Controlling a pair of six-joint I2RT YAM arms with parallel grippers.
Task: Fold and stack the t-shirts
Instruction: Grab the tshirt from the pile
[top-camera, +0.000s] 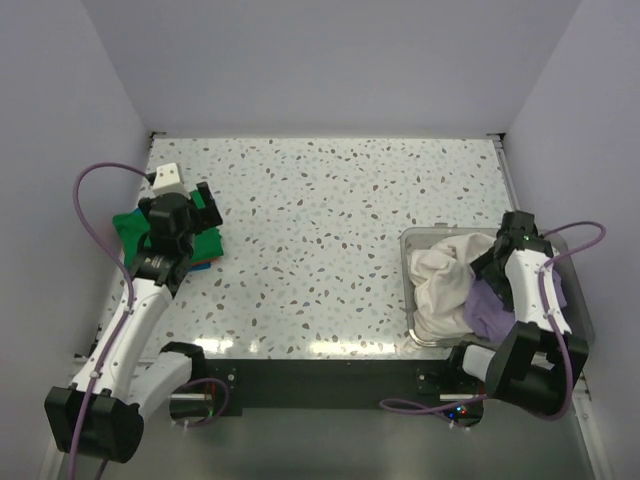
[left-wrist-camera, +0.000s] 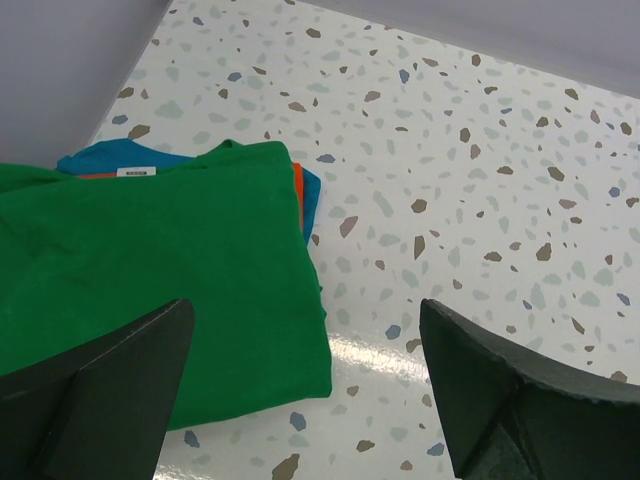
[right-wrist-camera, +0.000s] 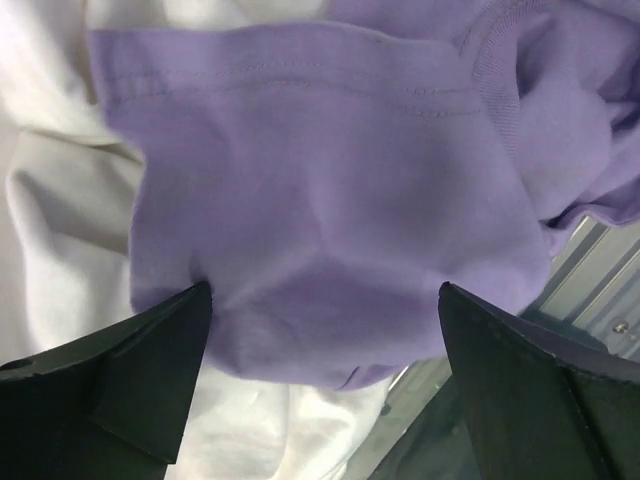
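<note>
Bracketing the lavender t-shirt (right-wrist-camera: 320, 200) in the bin (top-camera: 408, 285) at the near right corner of the desk (top-camera: 330, 220), the right fingers (right-wrist-camera: 130, 380) stand spread directly above it.

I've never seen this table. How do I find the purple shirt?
Look at the right side of the speckled table, where a clear plastic bin sits by the near edge. Two crumpled t-shirts lie in it. The lavender t-shirt is the purple one on the right, beside the cream white t-shirt.
</note>
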